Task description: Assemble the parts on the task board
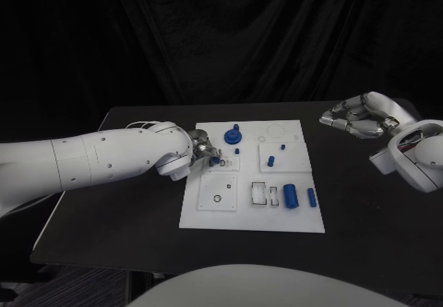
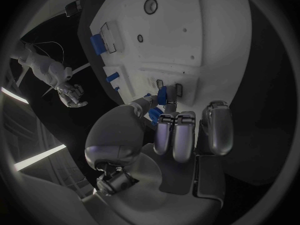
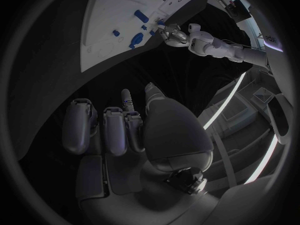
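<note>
**While the small blue part sits in a fingertip pinch, watch for a slip**

Because your left hand (image 1: 205, 153) pinches a small blue part (image 2: 162, 95) over the task board (image 1: 294, 220) near its left edge, any tilt could jam it against a slot. Your right hand (image 1: 355, 116), fingers curled on nothing, hangs off the board, well apart.

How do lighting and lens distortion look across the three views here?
Head view: dim, black surroundings, the white task board stands out, edges straight. Left wrist view: fisheye bends the board's edges; the left hand up close, a small blue part at its fingertips. Right wrist view: dark, with bright light strips at the rim; the right hand is dim.
</note>
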`<state>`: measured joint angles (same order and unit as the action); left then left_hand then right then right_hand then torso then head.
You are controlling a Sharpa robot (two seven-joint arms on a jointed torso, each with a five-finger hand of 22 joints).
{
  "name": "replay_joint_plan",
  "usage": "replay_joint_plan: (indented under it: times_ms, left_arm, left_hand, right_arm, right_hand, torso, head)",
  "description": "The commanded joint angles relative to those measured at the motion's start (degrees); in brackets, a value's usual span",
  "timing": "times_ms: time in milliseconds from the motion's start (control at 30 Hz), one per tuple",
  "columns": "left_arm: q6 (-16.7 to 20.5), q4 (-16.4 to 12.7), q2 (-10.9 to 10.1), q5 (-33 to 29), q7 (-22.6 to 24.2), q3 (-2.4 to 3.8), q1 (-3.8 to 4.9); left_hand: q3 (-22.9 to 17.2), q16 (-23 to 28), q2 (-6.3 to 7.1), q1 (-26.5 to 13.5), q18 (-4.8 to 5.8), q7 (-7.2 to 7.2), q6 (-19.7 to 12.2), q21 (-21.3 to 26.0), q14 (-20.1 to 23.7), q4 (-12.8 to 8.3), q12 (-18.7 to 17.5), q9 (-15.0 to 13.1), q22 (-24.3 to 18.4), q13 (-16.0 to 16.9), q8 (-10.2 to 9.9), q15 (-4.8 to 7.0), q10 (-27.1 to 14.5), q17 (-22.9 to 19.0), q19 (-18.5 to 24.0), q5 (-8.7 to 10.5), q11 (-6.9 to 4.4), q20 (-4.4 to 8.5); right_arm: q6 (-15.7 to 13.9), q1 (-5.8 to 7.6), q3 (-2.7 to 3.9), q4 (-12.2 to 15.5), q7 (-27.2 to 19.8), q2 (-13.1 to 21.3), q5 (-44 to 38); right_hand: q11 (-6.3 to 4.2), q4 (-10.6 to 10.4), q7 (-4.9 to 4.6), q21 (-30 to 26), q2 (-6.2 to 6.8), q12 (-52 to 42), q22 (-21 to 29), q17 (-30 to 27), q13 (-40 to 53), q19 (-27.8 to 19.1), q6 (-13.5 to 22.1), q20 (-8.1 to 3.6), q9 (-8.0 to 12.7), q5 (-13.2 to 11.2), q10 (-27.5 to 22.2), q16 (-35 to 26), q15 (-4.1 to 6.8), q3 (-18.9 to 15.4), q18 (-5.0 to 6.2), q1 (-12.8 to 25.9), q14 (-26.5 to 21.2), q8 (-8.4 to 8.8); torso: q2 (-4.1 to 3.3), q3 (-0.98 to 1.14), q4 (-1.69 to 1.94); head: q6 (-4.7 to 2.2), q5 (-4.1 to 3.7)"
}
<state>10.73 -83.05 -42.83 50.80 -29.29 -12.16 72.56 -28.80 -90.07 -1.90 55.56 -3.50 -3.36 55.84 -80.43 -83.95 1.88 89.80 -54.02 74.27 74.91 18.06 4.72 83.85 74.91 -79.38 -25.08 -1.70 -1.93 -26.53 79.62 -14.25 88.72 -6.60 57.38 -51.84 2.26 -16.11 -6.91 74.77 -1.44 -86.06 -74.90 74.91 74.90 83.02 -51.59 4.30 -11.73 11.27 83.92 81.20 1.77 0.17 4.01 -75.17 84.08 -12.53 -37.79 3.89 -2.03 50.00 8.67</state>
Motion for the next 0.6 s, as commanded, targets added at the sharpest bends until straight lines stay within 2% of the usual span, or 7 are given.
replay_joint_plan:
  times_ms: [33,267,400,600]
  left_arm:
    - [4.34,-0.34,-0.02,0.33,3.74,0.06,-0.54]
    - [5.44,-0.44,-0.01,0.33,5.02,0.06,-1.19]
    - [5.75,-0.49,0.01,0.33,5.44,0.06,-1.36]
    - [5.45,-0.56,0.0,0.33,5.48,0.06,-1.53]
  left_hand:
    - [0.01,0.07,0.01,-0.75,-0.59,1.4,1.61,0.1,-6.05,0.48,0.2,-0.25,-0.01,15.09,0.35,0.31,6.15,15.09,-0.16,0.36,-0.46,0.38]
    - [0.04,0.07,-0.01,-0.79,-0.66,1.42,1.65,0.28,-6.05,0.66,0.2,-0.34,-0.26,15.09,0.4,0.34,6.15,15.09,0.01,0.37,-0.49,0.4]
    - [0.05,0.07,-0.01,-0.81,-0.67,1.42,1.64,0.31,-6.05,0.72,0.2,-0.36,-0.31,15.09,0.4,0.34,6.15,15.09,0.04,0.38,-0.5,0.41]
    - [0.0,0.07,-0.02,-0.72,-0.8,1.45,1.5,0.66,-6.05,0.78,0.2,-0.44,-0.82,15.09,0.36,0.36,6.15,15.09,0.39,0.36,-0.52,0.43]
  right_arm:
    - [0.12,-0.16,0.05,0.13,1.2,0.17,-0.09]
    - [0.22,-0.15,0.05,0.25,1.32,0.22,0.02]
    - [0.3,-0.15,0.05,0.26,1.39,0.23,0.1]
    - [0.51,-0.15,0.05,0.26,1.56,0.26,0.21]
  right_hand:
    - [0.05,0.06,0.03,-0.25,0.02,0.2,-5.2,7.16,8.14,-0.21,-0.38,-0.02,0.06,0.01,-0.37,-0.34,0.06,-0.28,0.11,-0.46,3.65,0.32]
    - [0.05,0.06,0.03,-0.25,0.02,0.2,-5.2,7.16,8.14,-0.21,-0.38,-0.02,0.06,0.01,-0.37,-0.34,0.06,-0.28,0.11,-0.46,3.65,0.32]
    - [0.05,0.06,0.03,-0.25,0.02,0.2,-5.2,7.16,8.14,-0.21,-0.38,-0.02,0.06,0.01,-0.37,-0.34,0.06,-0.28,0.11,-0.46,3.65,0.32]
    - [0.05,0.06,0.03,-0.25,0.02,0.2,-5.2,7.16,8.14,-0.21,-0.38,-0.02,0.06,0.01,-0.37,-0.34,0.06,-0.28,0.11,-0.46,3.65,0.32]
  torso:
    - [0.02,0.03,0.0]
    - [0.04,0.04,-0.19]
    - [0.03,-0.01,-0.05]
    - [0.05,0.02,-0.03]
  head:
    - [0.0,-0.02]
    - [0.0,0.23]
    - [0.0,0.09]
    - [0.0,0.15]
